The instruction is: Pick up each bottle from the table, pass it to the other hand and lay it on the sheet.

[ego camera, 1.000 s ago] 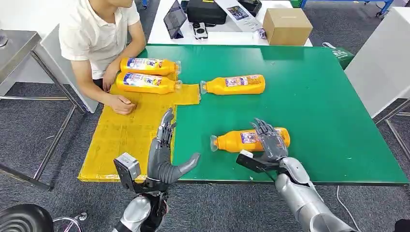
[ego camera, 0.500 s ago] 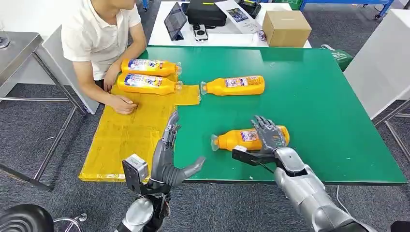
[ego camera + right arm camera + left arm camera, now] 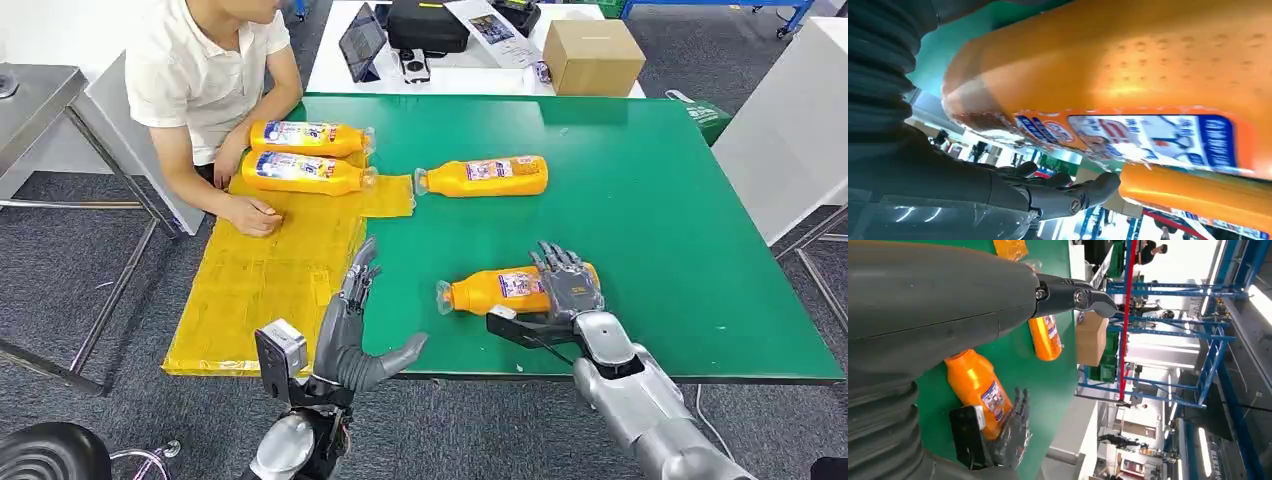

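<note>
Bottles are counted as four, all orange with clear caps and blue-and-white labels, each lying on its side. The near bottle (image 3: pixel 510 288) lies on the green table (image 3: pixel 660 200) near its front edge, cap to the left; it has hardly shifted against the earlier pictures. The right hand (image 3: pixel 566 290) is laid over the bottle's right end with fingers draped across its top and the thumb in front of it; a second ago it sat slightly farther left and forward on the bottle. The bottle is not grasped; it rests on the table. The left hand (image 3: pixel 352 325) is held upright and released at the table's near edge, fingers straight, thumb out to the right; it has been moved a little to the right since the earliest picture.

One far bottle (image 3: pixel 482 176) lies on the green beyond. Two more bottles (image 3: pixel 305 155) lie side by side at the far end of the yellow sheet (image 3: pixel 260 280), which covers the table's left part. One person (image 3: pixel 200 70) is seated at the far left, a hand resting on the sheet.
</note>
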You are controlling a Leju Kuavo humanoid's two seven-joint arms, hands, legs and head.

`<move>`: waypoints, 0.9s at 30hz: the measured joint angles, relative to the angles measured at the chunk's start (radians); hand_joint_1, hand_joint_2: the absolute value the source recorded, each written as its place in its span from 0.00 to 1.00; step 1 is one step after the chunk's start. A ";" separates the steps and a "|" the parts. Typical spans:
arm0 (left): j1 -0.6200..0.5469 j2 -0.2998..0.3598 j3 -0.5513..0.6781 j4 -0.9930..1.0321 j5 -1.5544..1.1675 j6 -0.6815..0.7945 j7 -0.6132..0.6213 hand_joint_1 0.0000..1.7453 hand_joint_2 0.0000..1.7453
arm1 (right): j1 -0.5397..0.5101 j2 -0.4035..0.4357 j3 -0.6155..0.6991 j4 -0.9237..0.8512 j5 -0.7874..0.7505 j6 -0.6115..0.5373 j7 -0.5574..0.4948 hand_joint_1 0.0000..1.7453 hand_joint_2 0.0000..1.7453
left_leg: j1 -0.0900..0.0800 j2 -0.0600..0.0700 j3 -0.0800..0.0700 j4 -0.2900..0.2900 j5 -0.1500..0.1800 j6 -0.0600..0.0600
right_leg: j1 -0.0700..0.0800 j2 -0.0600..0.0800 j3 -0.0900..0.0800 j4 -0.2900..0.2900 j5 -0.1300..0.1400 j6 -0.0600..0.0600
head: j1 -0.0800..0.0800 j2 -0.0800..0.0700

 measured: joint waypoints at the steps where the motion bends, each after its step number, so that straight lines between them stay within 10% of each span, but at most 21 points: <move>1: 0.000 0.000 0.002 0.000 0.000 -0.003 0.001 0.00 1.00 | 0.002 -0.003 0.000 -0.005 -0.003 0.010 0.003 0.00 1.00 | 0.000 0.000 0.000 0.000 0.000 0.000 | 0.000 0.000 0.000 0.000 0.000 0.000 | 0.000 0.000; 2: 0.000 0.000 0.003 0.000 0.001 -0.003 0.001 0.00 1.00 | 0.002 -0.005 0.000 -0.008 -0.007 0.020 0.006 0.00 1.00 | 0.000 0.000 0.000 0.000 0.000 0.000 | 0.000 0.000 0.000 0.000 0.000 0.000 | 0.000 0.000; 3: 0.000 -0.001 0.004 0.000 0.002 -0.004 0.002 0.00 1.00 | 0.002 -0.006 0.000 -0.008 -0.011 0.029 0.008 0.90 1.00 | 0.000 0.000 0.000 0.000 0.000 0.000 | 0.000 0.000 0.000 0.000 0.000 0.000 | 0.000 0.000; 4: 0.000 -0.001 0.005 0.000 0.002 -0.007 0.002 0.00 1.00 | 0.000 -0.006 0.000 -0.008 -0.019 0.042 0.010 1.00 1.00 | 0.000 0.000 0.000 0.000 0.000 0.000 | 0.000 0.000 0.000 0.000 0.000 0.000 | 0.000 0.000; 27: -0.036 -0.008 0.031 0.024 0.171 -0.137 0.017 0.00 1.00 | -0.137 0.028 -0.007 0.281 -0.168 0.060 -0.127 1.00 1.00 | 0.000 0.000 0.006 0.000 0.001 0.001 | 0.000 0.000 0.005 -0.001 0.002 -0.002 | 0.000 0.000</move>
